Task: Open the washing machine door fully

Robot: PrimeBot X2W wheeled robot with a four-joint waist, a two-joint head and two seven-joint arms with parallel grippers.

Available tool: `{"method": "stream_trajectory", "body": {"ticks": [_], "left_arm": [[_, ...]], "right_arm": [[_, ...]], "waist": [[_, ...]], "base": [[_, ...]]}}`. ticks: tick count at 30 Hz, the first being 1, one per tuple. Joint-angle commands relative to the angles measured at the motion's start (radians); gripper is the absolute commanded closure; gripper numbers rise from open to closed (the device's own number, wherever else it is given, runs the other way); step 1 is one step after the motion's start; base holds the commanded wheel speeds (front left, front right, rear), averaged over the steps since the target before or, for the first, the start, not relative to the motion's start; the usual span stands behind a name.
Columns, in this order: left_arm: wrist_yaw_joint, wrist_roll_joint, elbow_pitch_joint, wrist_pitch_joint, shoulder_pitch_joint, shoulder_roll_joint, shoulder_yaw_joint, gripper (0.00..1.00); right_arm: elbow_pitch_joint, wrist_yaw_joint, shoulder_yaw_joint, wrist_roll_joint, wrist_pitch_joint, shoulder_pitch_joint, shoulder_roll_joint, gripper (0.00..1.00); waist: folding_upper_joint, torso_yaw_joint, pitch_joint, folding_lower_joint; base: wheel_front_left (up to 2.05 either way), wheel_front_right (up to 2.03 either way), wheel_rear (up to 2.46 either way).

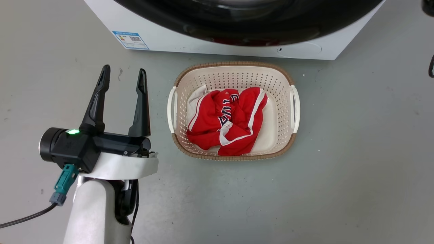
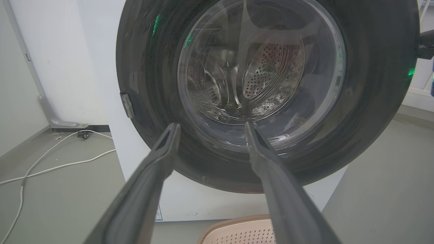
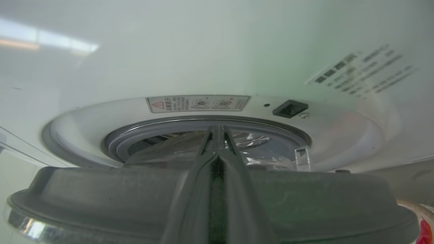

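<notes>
Cream perforated plastic laundry basket [image 1: 217, 76], brown woven rim, white side handles: on grey floor [image 1: 356, 152], just near of the machine front. Contents: one crumpled red garment with white trim [image 1: 234, 118], covering most of the bottom.

Big white boxy washing machine [image 1: 162, 37]: far edge of the scene; blue label sticker [image 1: 131, 40] low at left, small round cover [image 1: 300, 50] low at right.

Large round glossy black washing machine door [image 2: 373, 101], clear glass bowl centre: ajar, standing off the white front, grey rubber ring [image 3: 115, 144] showing in the gap.

Left gripper [image 1: 124, 70]: long dark fingers spread wide, holding nothing; left of the basket, near of the door and apart from it, pointing at the glass.

Right gripper [image 3: 217, 128]: fingers pressed together, nothing seen between them; laid across the door's dark rim, tips toward the rubber ring.
</notes>
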Motion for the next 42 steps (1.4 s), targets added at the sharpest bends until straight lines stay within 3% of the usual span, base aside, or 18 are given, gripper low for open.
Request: {"method": "stream_trajectory", "body": {"ticks": [1,12,22,31,42], "left_arm": [[0.003,-0.005,0.003,-0.002,-0.008,-0.001,-0.001,0.00],[0.009,0.000,0.025,-0.002,0.024,-0.001,-0.006,0.00],[0.014,0.011,0.056,-0.002,0.092,-0.001,-0.015,0.00],[0.022,0.017,0.075,-0.002,0.152,-0.001,-0.028,0.00],[0.031,0.015,0.082,-0.002,0.202,-0.001,-0.025,0.00]], "right_arm": [[-0.007,0.000,0.012,0.005,0.030,0.023,0.029,1.00],[-0.084,0.000,0.017,0.037,0.175,0.133,0.026,1.00],[-0.231,0.000,0.022,0.083,0.274,0.348,0.054,1.00],[-0.364,0.000,0.047,0.116,0.330,0.540,0.073,1.00],[-0.489,0.000,0.089,0.157,0.362,0.668,0.125,1.00]], "waist": [[0.0000,-0.002,-0.006,-0.0001],[0.0000,-0.021,-0.074,-0.0001],[0.0000,-0.037,-0.198,-0.0001],[0.0000,-0.040,-0.290,-0.0001],[0.0000,-0.048,-0.359,-0.0001]], "base": [[0.00,0.00,0.00],[0.00,0.00,0.00],[0.00,0.00,0.00],[0.00,0.00,0.00],[0.00,0.00,0.00]]}}
